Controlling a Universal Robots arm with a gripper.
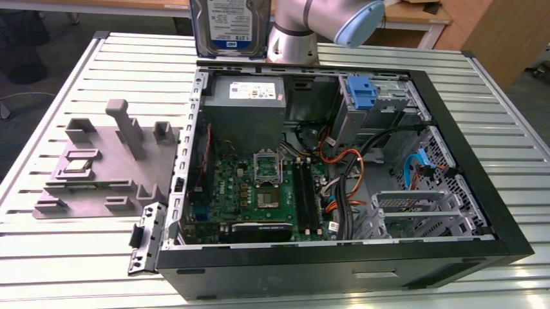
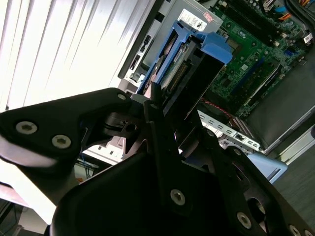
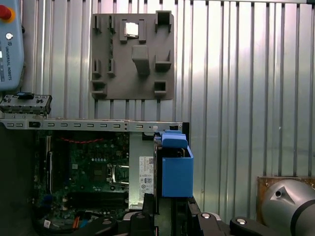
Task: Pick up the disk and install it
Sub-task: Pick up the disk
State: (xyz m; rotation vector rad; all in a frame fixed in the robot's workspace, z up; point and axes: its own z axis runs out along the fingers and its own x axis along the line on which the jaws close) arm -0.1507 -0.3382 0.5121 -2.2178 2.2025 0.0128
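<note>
Tabletop (image 1: 77, 270) of ribbed metal under everything. On it, an open computer case (image 1: 509, 232), side panel off, motherboard (image 1: 257, 187) and cabling exposed. At the case's far edge, the arm (image 1: 313, 29), cut off by the frame. At the exterior view's left of the case, a grey fixture board (image 1: 94, 187) flat on the tabletop, well apart from the work. Inside the case at the far side, a grey power supply (image 1: 245, 100); toward the exterior view's right of it, a drive bay with a bare blue bracket (image 1: 364, 96); nearer, a bare metal cage (image 1: 421, 209). Then the disk (image 1: 228, 22): up in the air, upright, label toward the exterior camera, blue-framed, above the far edge of the case just beyond the power supply, touching neither case nor tabletop. Tool (image 3: 167, 204) clamped on one end of the disk, seen in both wrist views. Pickup judged done, with the disk off every surface and firmly gripped. Installation judged wholly left, with no part of the disk inside bay or cage.
</note>
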